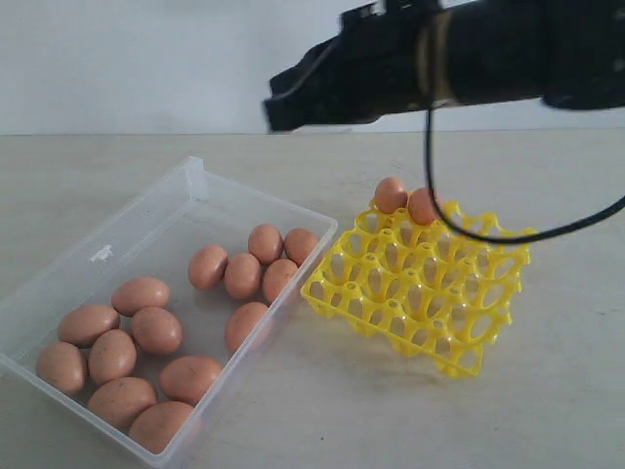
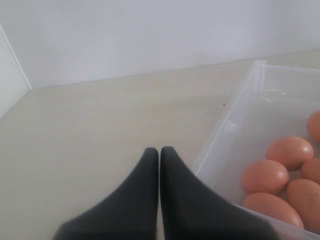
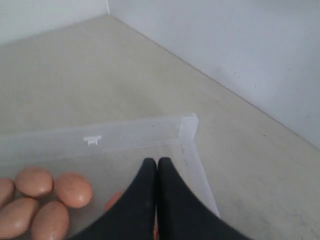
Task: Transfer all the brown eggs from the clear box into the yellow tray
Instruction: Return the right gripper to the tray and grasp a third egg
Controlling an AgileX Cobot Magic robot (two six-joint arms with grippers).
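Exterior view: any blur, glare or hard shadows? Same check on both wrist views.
Exterior view: the arm is dark and blurred; eggs and tray fairly sharp, shadows faint, no strong glare on the box. Left wrist view: left fingers soft-edged, eggs clear. Right wrist view: right fingers soft, eggs slightly hazy.

Outside cam's close, looking down across the worktop point(image 1: 547, 410). Both wrist cams catch the tabbed rim of the clear box point(image 2: 235, 125).

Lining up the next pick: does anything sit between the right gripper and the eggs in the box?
Nothing visible does. The right gripper, shut, hangs over the open box; its eggs lie uncovered below.
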